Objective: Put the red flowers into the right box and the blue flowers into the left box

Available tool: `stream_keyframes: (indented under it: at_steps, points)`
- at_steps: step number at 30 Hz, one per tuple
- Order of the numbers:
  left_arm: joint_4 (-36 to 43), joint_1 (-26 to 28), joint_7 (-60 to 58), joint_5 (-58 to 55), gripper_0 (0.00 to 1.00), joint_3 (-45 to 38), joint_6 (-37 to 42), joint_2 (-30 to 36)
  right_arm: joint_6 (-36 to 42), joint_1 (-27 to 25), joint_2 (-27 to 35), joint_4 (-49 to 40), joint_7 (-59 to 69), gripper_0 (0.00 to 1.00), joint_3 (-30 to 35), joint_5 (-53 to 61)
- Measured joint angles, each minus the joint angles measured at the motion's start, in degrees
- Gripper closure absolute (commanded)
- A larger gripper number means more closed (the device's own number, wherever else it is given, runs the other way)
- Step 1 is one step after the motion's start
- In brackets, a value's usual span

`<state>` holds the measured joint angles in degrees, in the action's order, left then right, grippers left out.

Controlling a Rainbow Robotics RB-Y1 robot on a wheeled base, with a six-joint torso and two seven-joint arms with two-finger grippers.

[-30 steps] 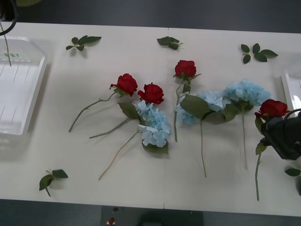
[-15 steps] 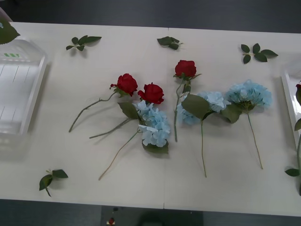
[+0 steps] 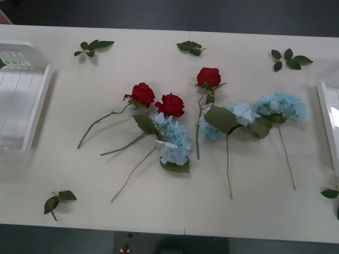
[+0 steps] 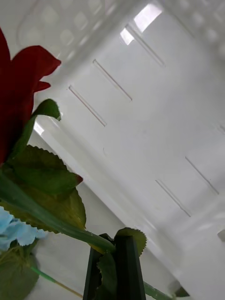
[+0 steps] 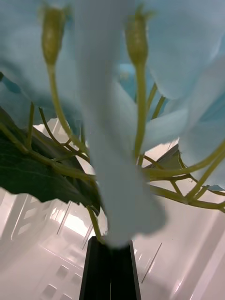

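Right wrist view: red rose [image 4: 18,93] clamped by stem in right gripper [image 4: 115,267], bloom out ahead, right box [image 4: 154,126] floor directly beyond. Left gripper [image 5: 111,267] pinches blue flower [image 5: 140,70] over left box [image 5: 42,248]. Remaining flowers mid-desk [image 3: 79,174].

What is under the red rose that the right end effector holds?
Under the red rose, held by the right end effector, lies the white slotted floor of the right box. Leaves cover one part; a pale blue flower shows on the table beside the box.
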<state>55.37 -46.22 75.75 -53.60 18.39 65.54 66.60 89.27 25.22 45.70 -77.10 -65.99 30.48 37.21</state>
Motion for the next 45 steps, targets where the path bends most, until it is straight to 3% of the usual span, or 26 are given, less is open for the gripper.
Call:
stream_keyframes:
  at_steps: [3,4,5,7,11,14,26,27,29,31,32,33,40,45]
  points:
    - [-1.45,0.00,0.12,-0.01,0.96,0.00,-1.13,-0.12,-3.29,4.50,3.22,8.77,-1.43,1.00,-0.96,-0.86]
    - [-1.80,0.00,0.12,-0.01,0.88,0.00,-1.52,-0.17,-5.08,5.74,4.46,11.60,-1.44,1.00,-1.96,-1.11]
    - [-2.04,0.00,0.13,-0.01,0.58,0.00,-1.94,-0.20,-7.04,6.81,5.65,14.28,-1.47,1.00,-3.23,-1.30]
    - [-2.38,0.01,0.13,0.00,0.34,0.00,-2.85,-0.22,-11.43,8.79,8.06,19.87,-2.66,1.00,-6.35,-1.53]
    - [-2.42,0.06,0.14,0.00,0.10,0.00,-5.31,-0.24,-18.58,11.98,10.39,29.95,-10.64,1.00,-10.32,-1.59]
    - [-2.41,0.06,0.16,-0.09,0.01,0.00,-6.37,-0.24,-23.01,12.61,10.07,34.34,-12.35,1.00,-10.87,-1.61]
    - [3.73,0.20,0.19,-9.60,0.00,-0.02,-6.40,-0.25,-29.32,11.77,5.96,36.89,-12.35,1.00,-14.64,-3.92]
    - [5.21,0.40,0.19,-10.16,0.00,-0.02,-6.40,-0.25,-29.41,11.50,5.72,36.89,-12.35,0.96,-14.41,-3.96]
    - [8.51,1.20,0.20,-10.71,0.00,-0.03,-6.40,-0.25,-29.40,11.07,5.45,36.89,-12.35,0.71,-13.80,-3.96]
    - [12.45,2.57,0.22,-10.76,0.00,-0.04,-6.40,-0.25,-29.40,10.78,5.45,36.89,-12.35,0.20,-13.35,-3.97]
    - [14.44,3.42,0.25,-10.76,0.00,-0.09,-6.40,-0.25,-29.40,10.74,5.45,36.89,-12.36,0.07,-13.25,-3.97]
    - [16.72,4.48,0.33,-10.75,0.00,-0.26,-6.40,-0.25,-29.40,10.73,5.45,36.90,-12.36,0.00,-13.26,-3.97]
    - [31.13,15.19,2.15,-9.69,0.00,-9.30,-6.40,-4.63,-27.92,10.72,5.45,35.45,-12.39,0.00,-13.32,-3.18]
    - [38.41,19.88,2.17,-6.78,0.00,-12.20,-6.40,-9.85,-19.23,7.93,5.45,22.68,-14.60,0.00,-13.29,-2.62]
